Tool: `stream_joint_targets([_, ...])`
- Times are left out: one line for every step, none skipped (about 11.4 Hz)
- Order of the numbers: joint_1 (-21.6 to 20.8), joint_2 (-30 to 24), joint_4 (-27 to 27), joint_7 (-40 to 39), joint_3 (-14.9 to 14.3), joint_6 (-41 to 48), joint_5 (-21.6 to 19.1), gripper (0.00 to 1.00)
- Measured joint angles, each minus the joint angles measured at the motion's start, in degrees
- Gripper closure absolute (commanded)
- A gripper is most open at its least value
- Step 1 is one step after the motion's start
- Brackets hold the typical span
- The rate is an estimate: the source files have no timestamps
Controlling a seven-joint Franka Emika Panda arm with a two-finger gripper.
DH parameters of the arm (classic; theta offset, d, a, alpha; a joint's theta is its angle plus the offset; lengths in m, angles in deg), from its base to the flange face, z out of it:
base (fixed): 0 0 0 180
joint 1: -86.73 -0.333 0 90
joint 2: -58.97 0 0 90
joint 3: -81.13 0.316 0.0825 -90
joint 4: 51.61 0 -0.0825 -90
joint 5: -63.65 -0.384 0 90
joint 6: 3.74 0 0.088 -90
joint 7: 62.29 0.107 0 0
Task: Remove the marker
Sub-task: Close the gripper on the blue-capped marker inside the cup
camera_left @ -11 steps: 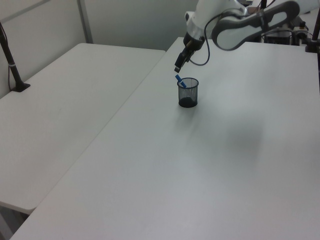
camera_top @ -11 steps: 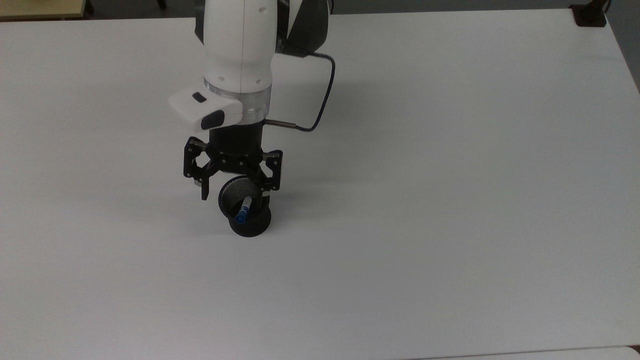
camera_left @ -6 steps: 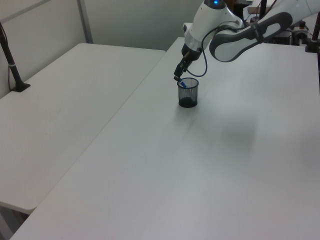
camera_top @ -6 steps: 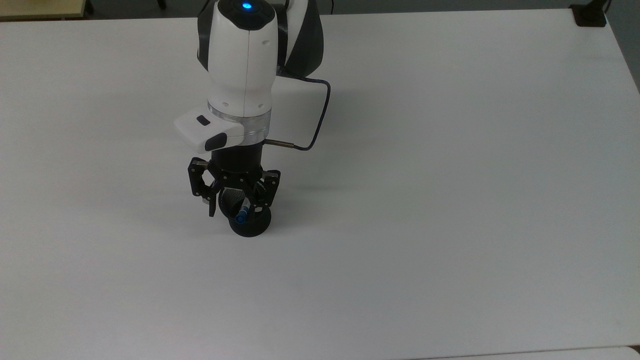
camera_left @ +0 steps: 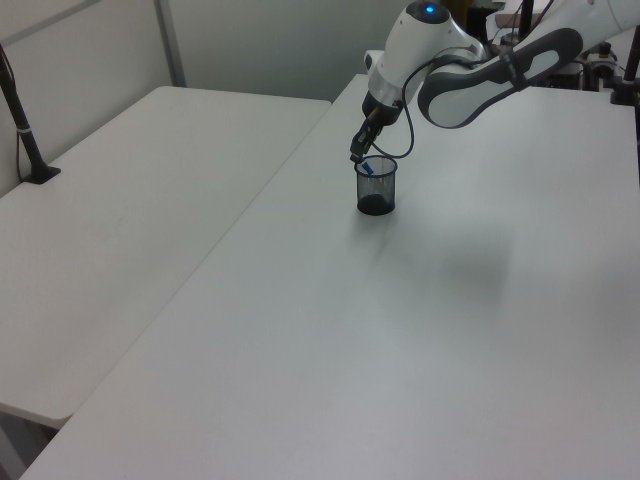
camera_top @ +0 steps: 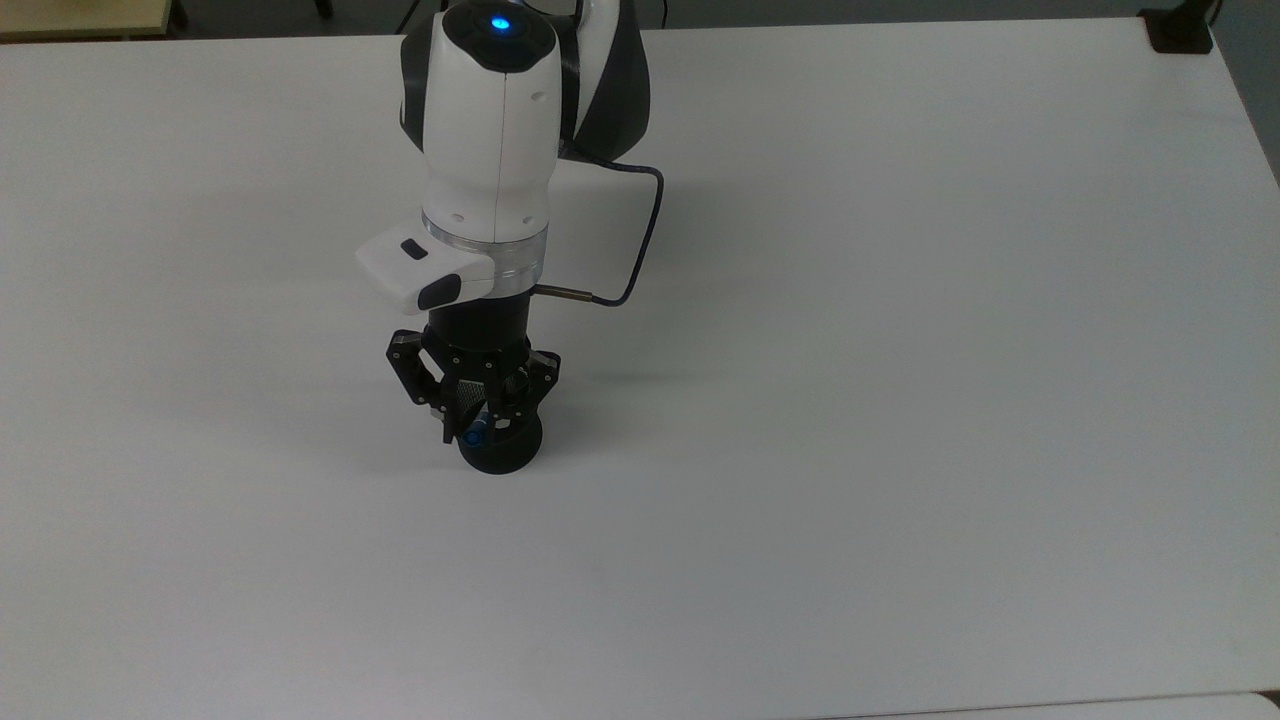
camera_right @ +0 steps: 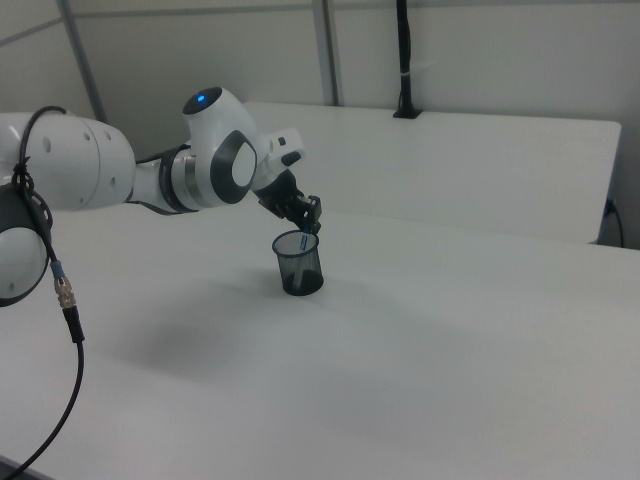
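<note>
Black mesh cup (camera_top: pixel 500 452) round marker (camera_top: pixel 476 436), gripper (camera_top: pixel 478 424) above.

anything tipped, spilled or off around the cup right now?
Nothing stands out. The black mesh cup stands upright on the white table, with the marker leaning inside it, blue end up by the rim. The end effector sits right over the cup's mouth at the marker's top. No spill or damage shows.

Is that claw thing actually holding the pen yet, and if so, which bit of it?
Not yet. The gripper has its fingers on either side of the marker's blue top end, above the mesh cup, but a firm clamp isn't visible.
</note>
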Motion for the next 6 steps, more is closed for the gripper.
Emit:
stream_joint_targets([-0.01, 0.12, 0.0, 0.0, 0.0, -0.01, 0.01, 0.76])
stream_joint_targets([-0.01, 0.25, -0.01, 0.0, 0.0, -0.05, 0.01, 0.77])
stream_joint_targets([-0.01, 0.26, -0.02, 0.01, 0.0, -0.11, 0.01, 0.77])
stream_joint_targets([0.0, 0.27, -0.05, 0.01, 0.0, -0.11, 0.01, 0.78])
stream_joint_targets([0.04, 0.27, -0.06, 0.01, 0.0, -0.11, 0.01, 0.79])
stream_joint_targets([0.12, 0.27, -0.12, 0.02, 0.0, -0.11, 0.01, 0.82])
